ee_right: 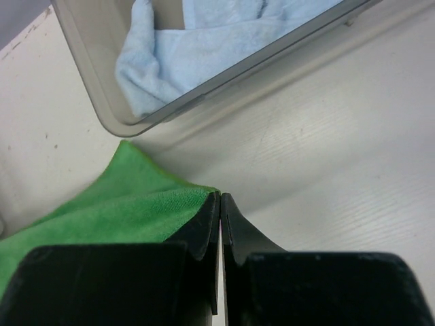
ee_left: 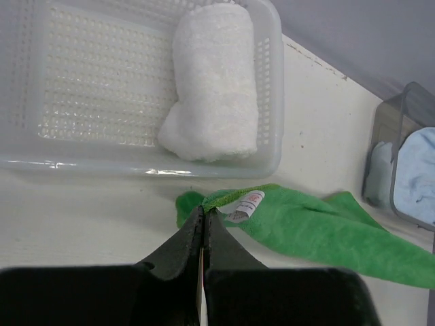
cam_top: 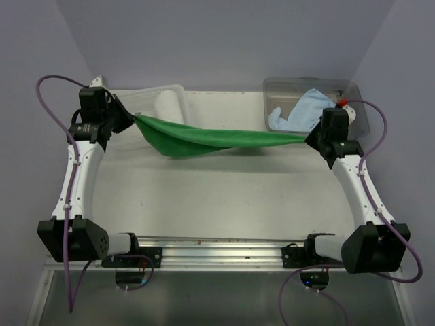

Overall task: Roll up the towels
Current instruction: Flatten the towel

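Green towel – where's it vs the jaws? (A)

Strung btw both. One corner is pinched in the left gripper, jaws shut tight on it, no gap showing. Opp. end is pinched in the right gripper, jaws likewise closed on the cloth edge. (B)

Slack or taut? (A)

Right half runs fairly straight out of the right jaws. Nearer the left jaws it's wider and sags in a belly. Can't tell if the belly touches the table. (B)

Anything at the left tips? (A)

Small white label on the towel, just right of the tips in the wrist view. A bit of green corner pokes out past the tips on their left side. (B)

Other towels? (A)

White towel: rolled, beyond the left jaws, lying in the right end of the lattice basket, apart from the tips. Blue towel: crumpled, not rolled, in the clear tub, ahead of the right jaws and a bit to their left. Tub corner is near the green edge, apart from the jaws. (B)
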### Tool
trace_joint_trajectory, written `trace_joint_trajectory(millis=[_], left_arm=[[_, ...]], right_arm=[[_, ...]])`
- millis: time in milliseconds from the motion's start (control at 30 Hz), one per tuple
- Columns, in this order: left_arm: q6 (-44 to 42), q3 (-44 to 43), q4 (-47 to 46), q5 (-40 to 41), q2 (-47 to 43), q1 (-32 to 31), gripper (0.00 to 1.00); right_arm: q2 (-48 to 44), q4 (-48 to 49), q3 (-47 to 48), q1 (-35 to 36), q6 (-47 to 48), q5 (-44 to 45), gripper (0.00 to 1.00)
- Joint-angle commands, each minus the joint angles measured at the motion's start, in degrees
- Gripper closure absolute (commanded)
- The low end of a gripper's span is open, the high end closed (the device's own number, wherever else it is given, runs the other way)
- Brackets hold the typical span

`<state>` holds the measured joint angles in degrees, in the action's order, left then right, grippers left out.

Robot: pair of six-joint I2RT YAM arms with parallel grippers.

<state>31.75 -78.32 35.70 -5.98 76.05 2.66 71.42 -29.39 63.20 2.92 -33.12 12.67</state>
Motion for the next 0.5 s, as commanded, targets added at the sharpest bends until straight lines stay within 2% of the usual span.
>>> trace_joint_trajectory(millis=[0,333,433,467], left_arm=[[-2.1,-0.4,2.0,-4.4,-0.9,2.7,1.00],[-2.0,-3.6,4.5,-9.4,-0.1,4.7,1.00],[-1.8,-4.7,3.0,-11.8,2.9,4.7,1.00],[-1.6,-6.6,2.0,-11.9,6.4,4.0,1.00]], right_arm=[[-2.9,-1.9,1.1,-2.5,1.0,-0.1,1.00],[-8.3,-4.0,1.4,-2.7,1.3,-1.2,1.00],[-8.2,-3.4,0.4,-2.7,1.5,-1.2,1.00],[-7.7,-3.0,0.4,-2.7,1.3,-1.1,1.00]])
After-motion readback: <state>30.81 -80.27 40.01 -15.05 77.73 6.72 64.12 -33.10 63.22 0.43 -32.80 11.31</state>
